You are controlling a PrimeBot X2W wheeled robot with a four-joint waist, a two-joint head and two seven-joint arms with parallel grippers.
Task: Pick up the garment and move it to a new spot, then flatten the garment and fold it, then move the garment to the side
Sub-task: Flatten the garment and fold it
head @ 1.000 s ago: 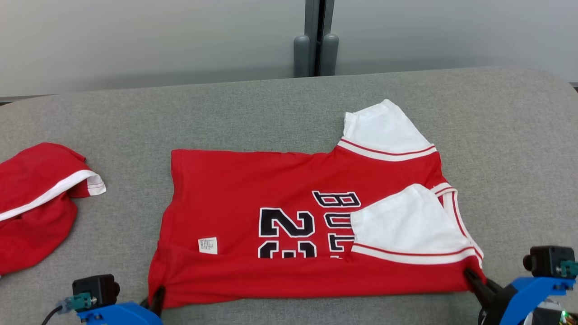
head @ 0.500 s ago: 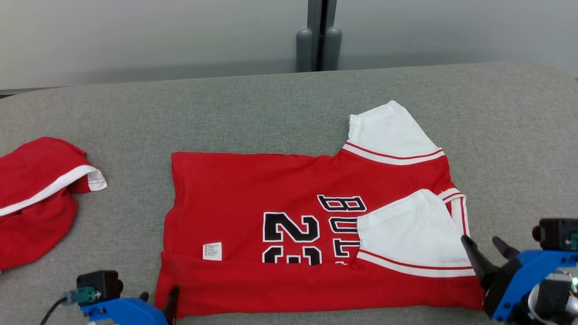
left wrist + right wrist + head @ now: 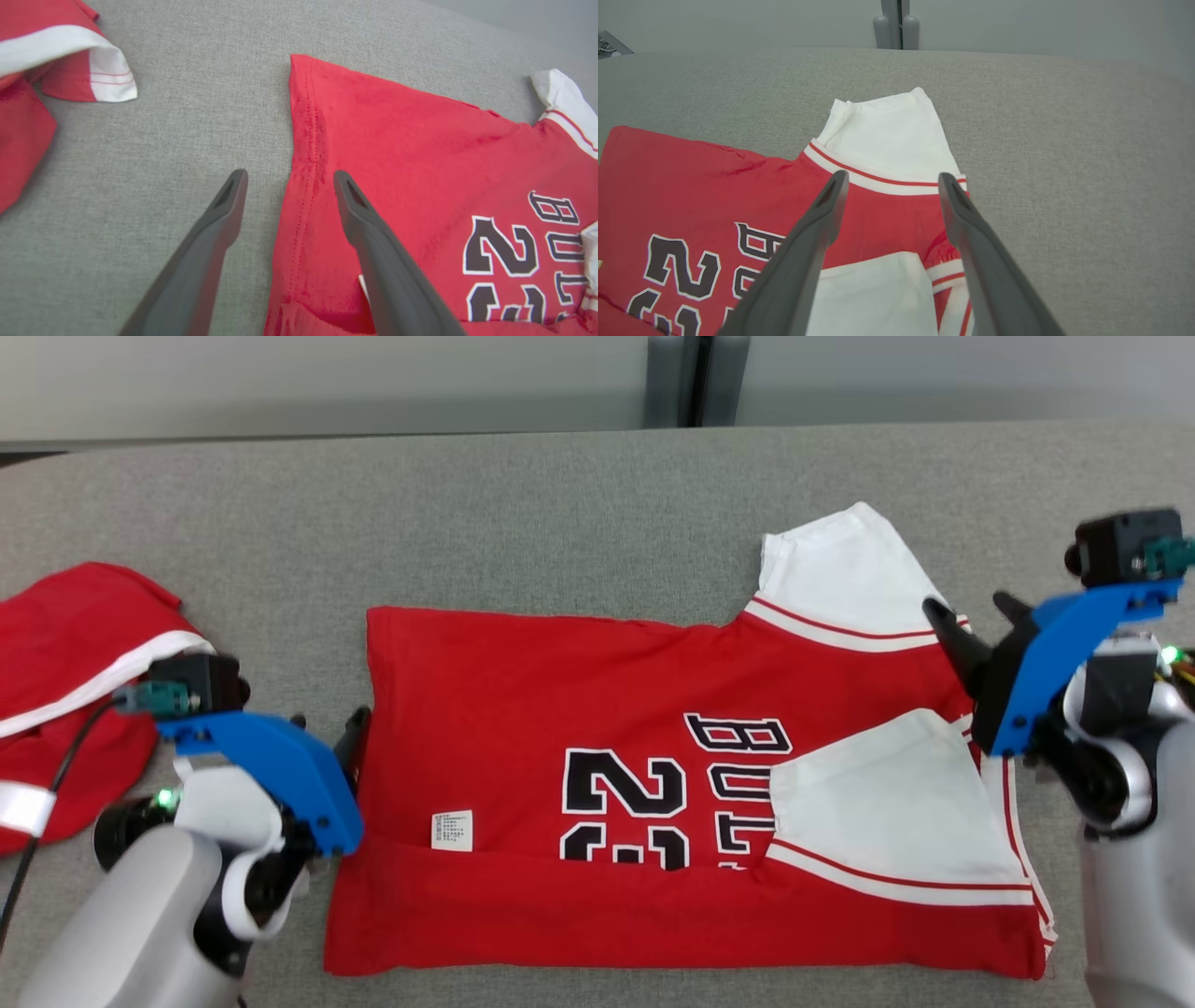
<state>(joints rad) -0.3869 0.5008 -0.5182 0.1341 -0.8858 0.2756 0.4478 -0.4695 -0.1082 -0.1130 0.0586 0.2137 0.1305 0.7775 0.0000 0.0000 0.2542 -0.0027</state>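
Head view has the red jersey lying flat near the middle of the grey cloth-covered table. Its collar end is toward the robot's right, and its near edge is turned over into a long band. The near sleeve is laid across the black-and-white lettering, while the far sleeve sticks out white beyond the red body.

The left gripper hovers at the jersey's left edge, fingers spread and nothing between them. In its wrist view one finger is over bare table and the other over red cloth, straddling the stitched hem. The right gripper stands equally wide and empty above the shoulder beside the far sleeve.

The jersey looks like a light, limp knit, soft and matt. It will likely sag, crease and drag on the coarse woven cover rather than slide. Firm pinches at the far hem corner and at the striped far shoulder seam, lifted together, would probably carry a fold evenly.

A second red garment lies crumpled well apart on the left.
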